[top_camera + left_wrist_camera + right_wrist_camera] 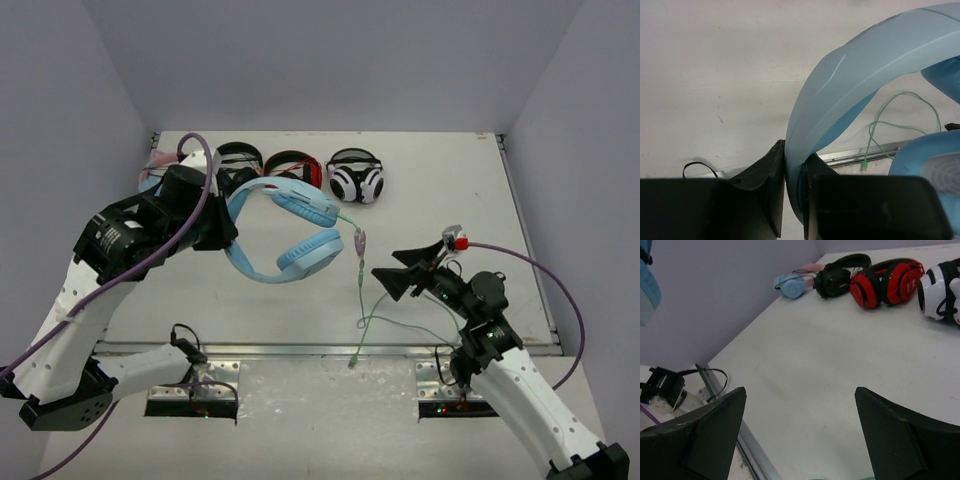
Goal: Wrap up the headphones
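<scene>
Headphones (308, 254) gripped by L tool (794, 160) above white table (450, 180), lilac walls (330, 60).

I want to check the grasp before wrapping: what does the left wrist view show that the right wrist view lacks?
Only left wrist: the left gripper shut on the headphones by the headband, and the green cable at the edge of the table. Only right wrist: the right gripper, open and empty, and four spare pairs in a far row. Both: the white table and part of the headphones.
</scene>
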